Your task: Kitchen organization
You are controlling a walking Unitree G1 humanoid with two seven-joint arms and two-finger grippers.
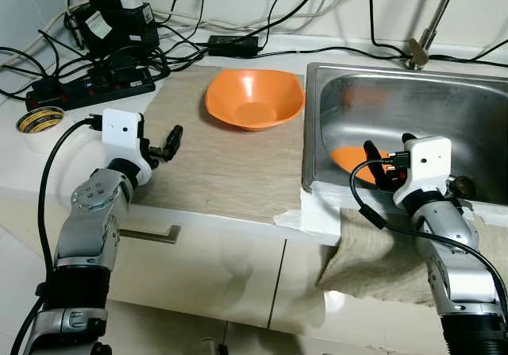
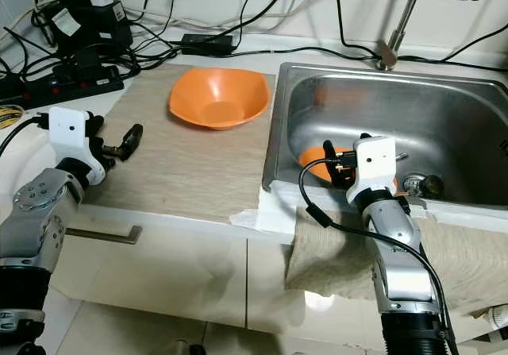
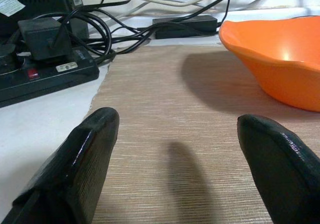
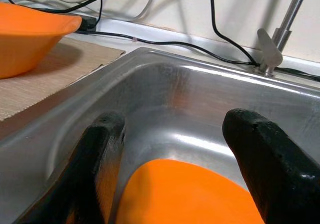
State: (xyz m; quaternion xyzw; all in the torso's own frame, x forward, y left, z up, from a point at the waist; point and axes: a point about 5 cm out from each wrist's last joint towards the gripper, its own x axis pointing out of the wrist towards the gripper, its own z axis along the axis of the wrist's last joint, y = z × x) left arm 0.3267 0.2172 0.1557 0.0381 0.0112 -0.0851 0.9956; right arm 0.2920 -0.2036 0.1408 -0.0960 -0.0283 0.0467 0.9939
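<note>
Two orange dishes are waiting here, and the one in the sink (image 1: 476, 77) is lying right under the right gripper (image 4: 180, 149): the orange plate (image 4: 185, 194) is leaning at a tilt in the basin, just below and ahead of the spread, empty fingers (image 4: 260, 159), partly between them. The orange bowl (image 1: 254, 98) is resting upright on the mat (image 1: 214, 164), ahead of the left gripper (image 3: 175, 159) and off toward the sink, apart from its fingers, which are also hanging open and empty. The right arm is clearly nearer its dish, so I'd expect a downward reach.
</note>
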